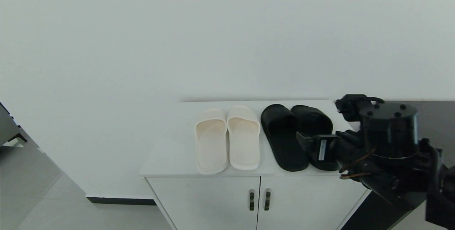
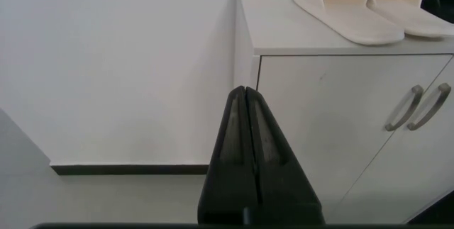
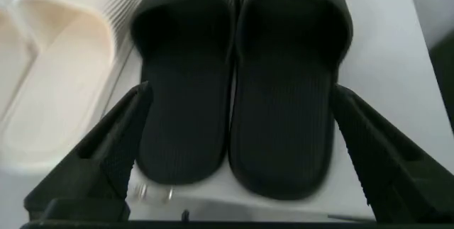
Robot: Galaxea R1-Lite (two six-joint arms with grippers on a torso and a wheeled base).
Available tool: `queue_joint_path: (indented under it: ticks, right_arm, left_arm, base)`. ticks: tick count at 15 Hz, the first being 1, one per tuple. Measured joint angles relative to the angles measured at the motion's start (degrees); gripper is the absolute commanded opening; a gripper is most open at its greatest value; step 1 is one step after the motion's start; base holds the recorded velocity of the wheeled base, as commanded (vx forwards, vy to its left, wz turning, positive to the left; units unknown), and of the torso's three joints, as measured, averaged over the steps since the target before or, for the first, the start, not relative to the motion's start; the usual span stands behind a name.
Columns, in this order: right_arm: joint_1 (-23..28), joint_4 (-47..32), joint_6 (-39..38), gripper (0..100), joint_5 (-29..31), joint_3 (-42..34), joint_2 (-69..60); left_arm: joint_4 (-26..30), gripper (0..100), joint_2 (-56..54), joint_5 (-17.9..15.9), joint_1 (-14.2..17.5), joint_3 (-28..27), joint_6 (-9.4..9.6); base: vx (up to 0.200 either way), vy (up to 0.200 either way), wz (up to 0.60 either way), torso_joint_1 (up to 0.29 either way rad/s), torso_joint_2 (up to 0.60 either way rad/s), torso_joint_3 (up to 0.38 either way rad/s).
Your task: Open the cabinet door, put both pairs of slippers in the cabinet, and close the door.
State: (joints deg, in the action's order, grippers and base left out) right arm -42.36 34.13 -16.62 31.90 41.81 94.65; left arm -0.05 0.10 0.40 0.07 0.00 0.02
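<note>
Near the heels of the black slippers (image 3: 234, 80), right gripper (image 3: 241, 94) fingers (image 3: 106, 151) spread wide — left gripper (image 2: 245, 94) fingers (image 2: 230, 144) pressed together, empty.

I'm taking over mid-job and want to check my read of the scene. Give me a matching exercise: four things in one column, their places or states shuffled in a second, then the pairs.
Column one
1. white slippers
2. black slippers
3. cabinet doors
4. left gripper

Column two
A. shut, lower than the cabinet top
B. closed
C. on the cabinet top's right part, in front of the open right gripper
D. on the cabinet top, left of the other pair

Pairs: 1-D, 2-C, 3-A, 4-B
</note>
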Motion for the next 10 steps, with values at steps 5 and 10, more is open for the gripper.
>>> queue_joint_path:
  ticks: [5,10]
  right_arm:
    - [2.23,3.08,0.45,100,3.82,7.79,11.82]
    - [4.69,5.00,2.36,100,3.57,11.57,16.74]
  left_arm:
    - [-0.02,0,0.00,0.02,0.00,0.00,-0.02]
    - [-0.02,0,0.00,0.02,0.00,0.00,-0.02]
  base:
    - [0.000,0.000,0.00,0.000,0.00,0.000]
    - [0.000,0.000,0.00,0.000,0.00,0.000]
